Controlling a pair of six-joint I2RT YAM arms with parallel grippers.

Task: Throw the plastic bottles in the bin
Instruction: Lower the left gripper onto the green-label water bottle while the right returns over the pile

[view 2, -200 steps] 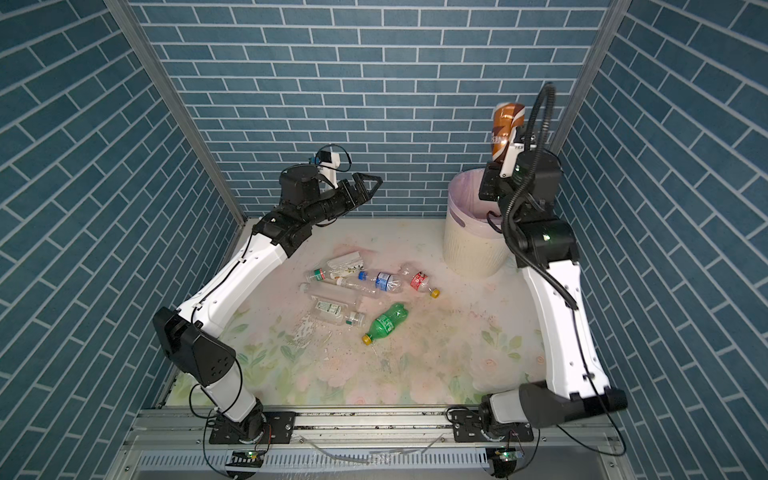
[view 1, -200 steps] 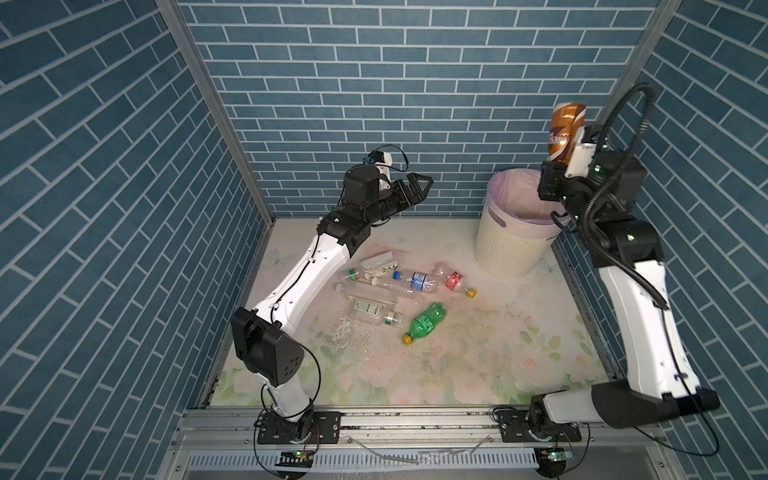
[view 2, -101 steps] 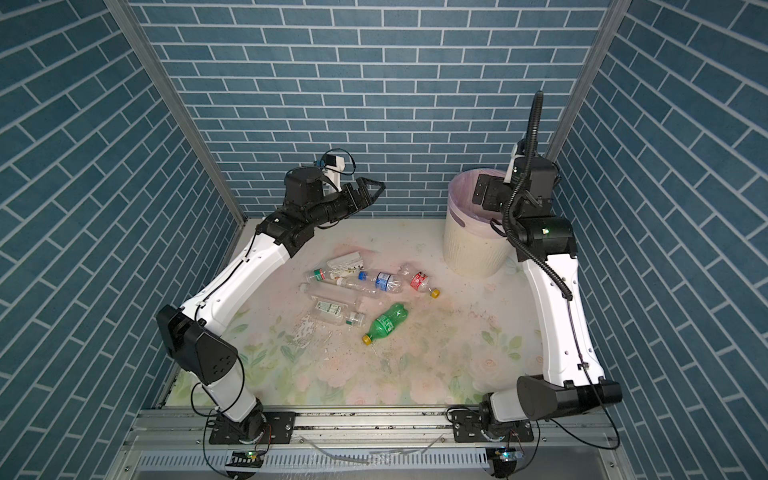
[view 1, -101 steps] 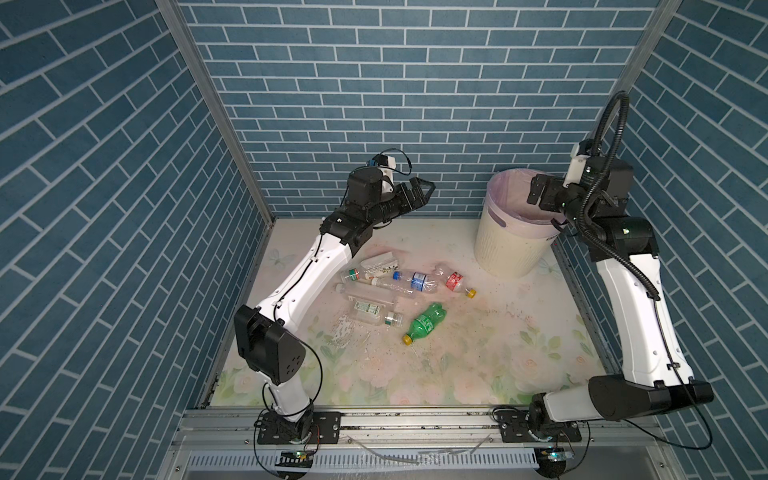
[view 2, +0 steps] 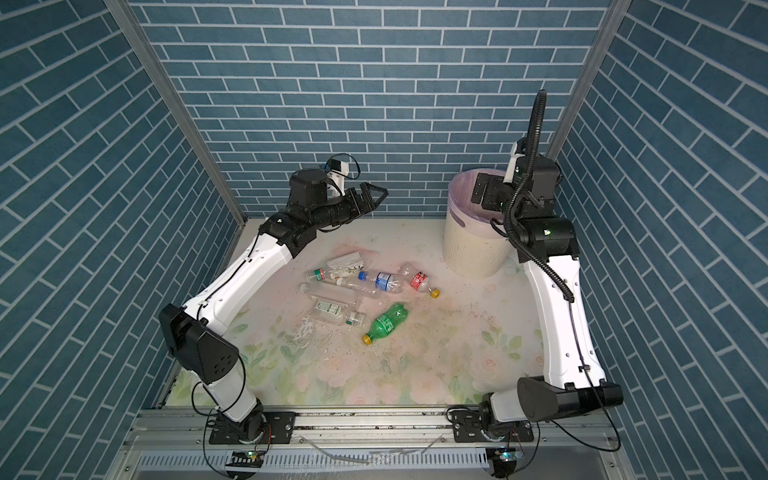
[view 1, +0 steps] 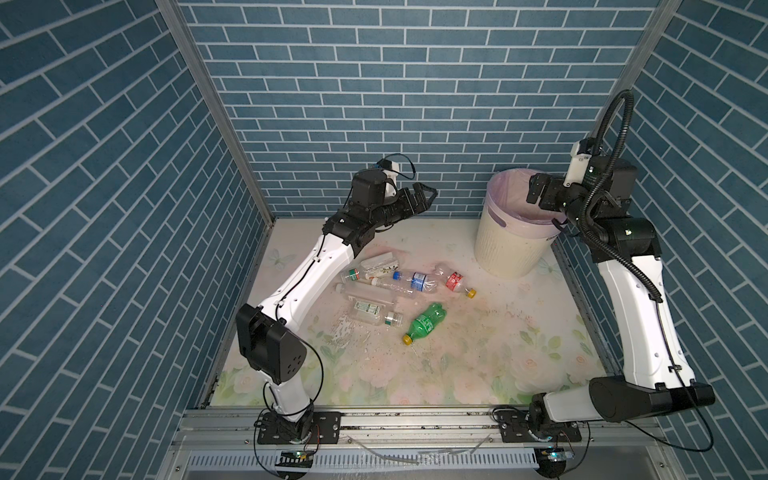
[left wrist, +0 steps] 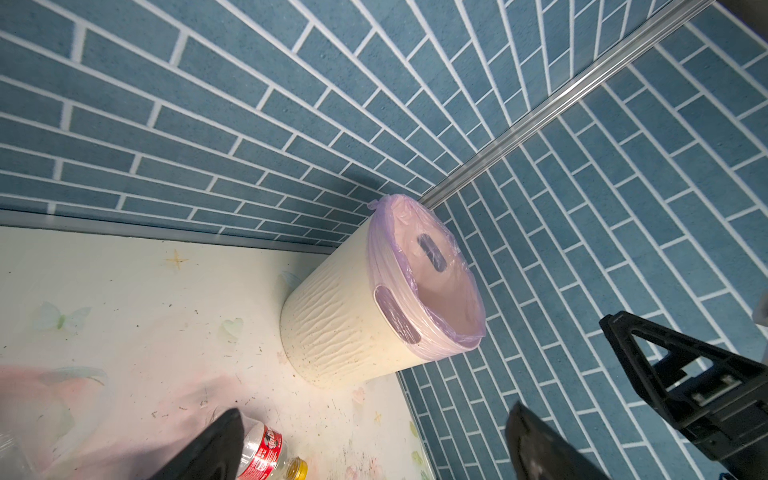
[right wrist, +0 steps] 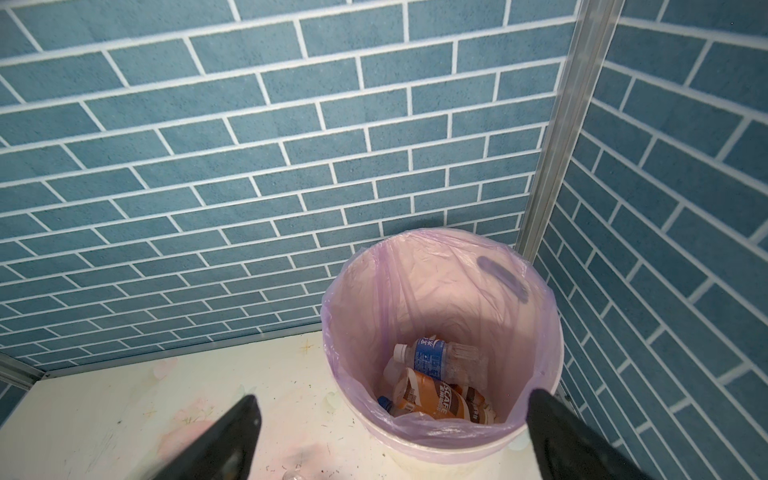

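The bin (view 1: 513, 245) (view 2: 471, 249), a cream ribbed tub with a lilac liner, stands in the back right corner. My right gripper (view 1: 535, 192) (view 2: 478, 193) hangs open and empty over its rim. In the right wrist view my right gripper (right wrist: 395, 397) looks down into the bin (right wrist: 436, 291). A brown bottle (right wrist: 436, 401) and a blue-label bottle (right wrist: 440, 361) lie inside. Several plastic bottles lie mid-floor, among them a green one (view 1: 428, 322) (view 2: 388, 322) and a red-label one (view 1: 455, 281) (left wrist: 262, 451). My left gripper (view 1: 424, 196) (view 2: 374, 195) (left wrist: 374, 415) is open and empty, raised behind them.
Blue brick walls close in the floor on three sides. The flowered floor mat (view 1: 478, 365) carries crumbs and small scraps around the bottles. A metal rail (view 1: 415, 419) runs along the front edge where both arm bases are mounted.
A second ago my right gripper held a brown bottle high above the bin. It has since opened and swung down over the rim, and the bottle now lies inside. The left arm barely shifted.
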